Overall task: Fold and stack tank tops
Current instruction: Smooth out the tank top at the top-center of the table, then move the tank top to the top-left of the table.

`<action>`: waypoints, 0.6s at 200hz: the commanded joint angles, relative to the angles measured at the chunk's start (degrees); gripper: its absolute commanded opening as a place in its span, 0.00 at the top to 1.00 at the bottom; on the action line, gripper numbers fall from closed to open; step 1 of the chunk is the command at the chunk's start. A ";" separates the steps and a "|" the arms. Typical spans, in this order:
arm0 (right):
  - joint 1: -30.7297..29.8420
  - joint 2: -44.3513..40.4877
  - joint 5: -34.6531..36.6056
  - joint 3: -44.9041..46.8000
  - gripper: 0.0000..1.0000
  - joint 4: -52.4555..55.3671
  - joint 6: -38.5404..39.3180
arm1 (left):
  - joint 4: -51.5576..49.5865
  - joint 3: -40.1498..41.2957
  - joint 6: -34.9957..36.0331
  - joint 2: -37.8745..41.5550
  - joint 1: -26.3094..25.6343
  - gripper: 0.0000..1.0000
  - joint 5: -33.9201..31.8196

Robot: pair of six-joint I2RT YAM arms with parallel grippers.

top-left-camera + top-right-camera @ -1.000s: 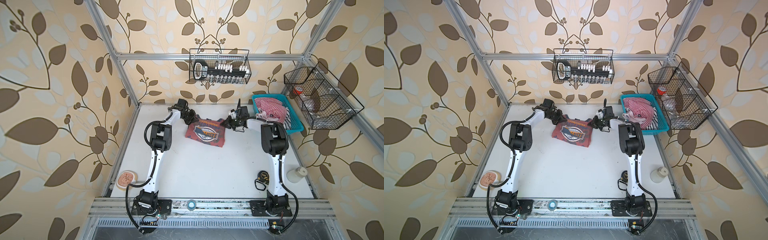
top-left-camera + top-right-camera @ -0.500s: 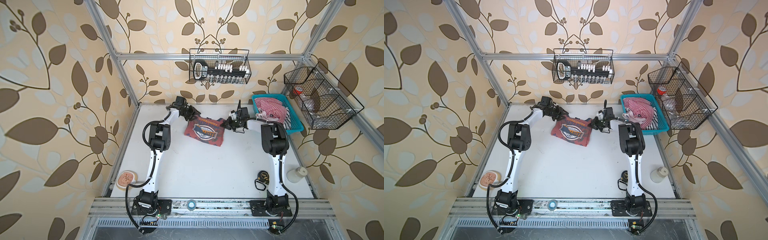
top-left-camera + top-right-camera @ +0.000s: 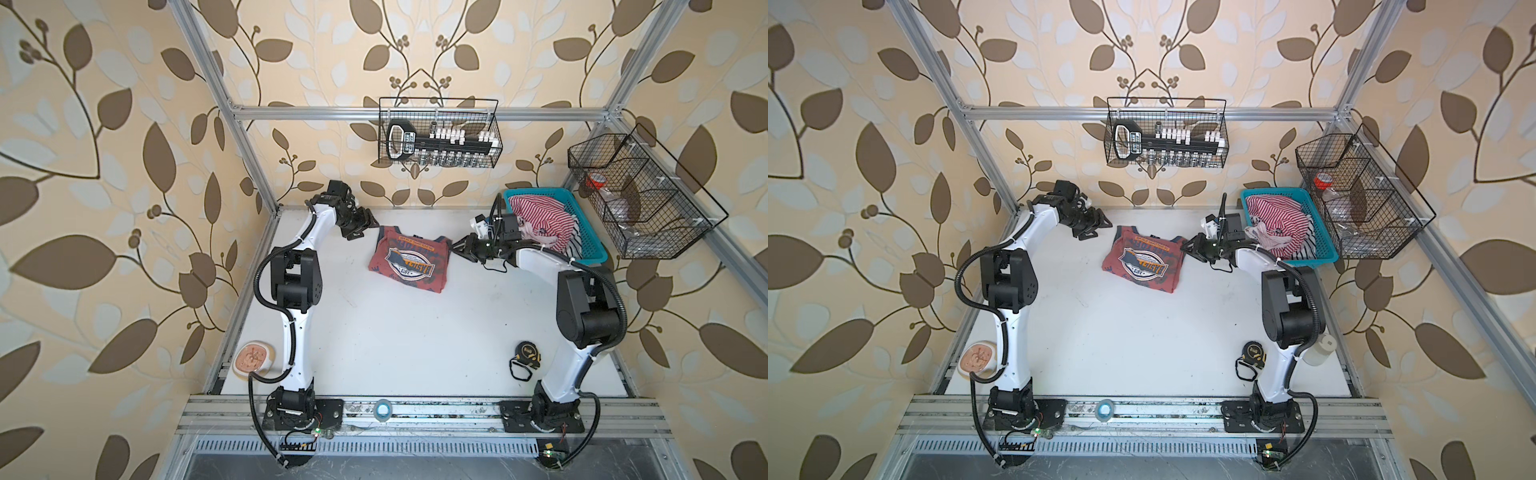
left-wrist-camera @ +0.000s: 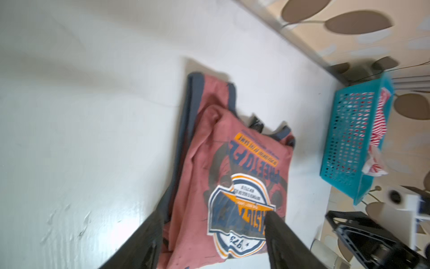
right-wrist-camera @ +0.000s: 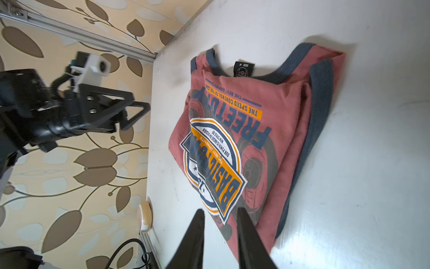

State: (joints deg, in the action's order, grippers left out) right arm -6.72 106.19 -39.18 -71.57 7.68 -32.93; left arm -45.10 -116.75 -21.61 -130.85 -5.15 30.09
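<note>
The dusty red tank top (image 3: 409, 262) (image 3: 1144, 259) lies folded at the back of the white table, graphic side up, with nothing holding it. My left gripper (image 3: 365, 226) (image 4: 213, 214) hovers open just off its back left corner, jaws wide apart and empty. At the shirt's right edge my right gripper (image 3: 457, 245) (image 5: 220, 210) stands open by a narrow gap with no cloth between the fingers. The wrist views both show the red top (image 4: 232, 186) (image 5: 244, 139) lying flat. The red-and-white striped tank top (image 3: 540, 220) (image 3: 1277, 220) sits bunched in the teal basket.
The teal basket (image 3: 590, 249) stands at the back right corner, behind my right arm. A tape measure (image 3: 528, 353) lies near the right arm's base and a round pinkish disc (image 3: 251, 359) at the front left edge. Wire baskets (image 3: 438, 137) (image 3: 640, 199) hang on the walls.
Both grippers have gone from shut to open and let go of the red tank top. The left one has drawn back a little from the shirt's corner. The shirt stays folded.
</note>
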 commanded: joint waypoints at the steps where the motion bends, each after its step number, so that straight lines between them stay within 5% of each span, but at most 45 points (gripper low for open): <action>1: 0.26 -2.52 1.22 2.48 0.72 4.60 4.21 | 0.75 4.17 2.33 -0.29 -0.09 0.25 -0.14; 120: 1.18 -3.04 0.98 5.83 0.68 6.39 6.38 | 8.11 4.08 -1.51 -8.25 -0.52 0.17 8.50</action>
State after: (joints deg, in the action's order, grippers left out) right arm -5.96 103.88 -38.33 -66.63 13.52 -28.21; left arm -37.21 -111.85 -22.39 -136.40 -5.21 37.19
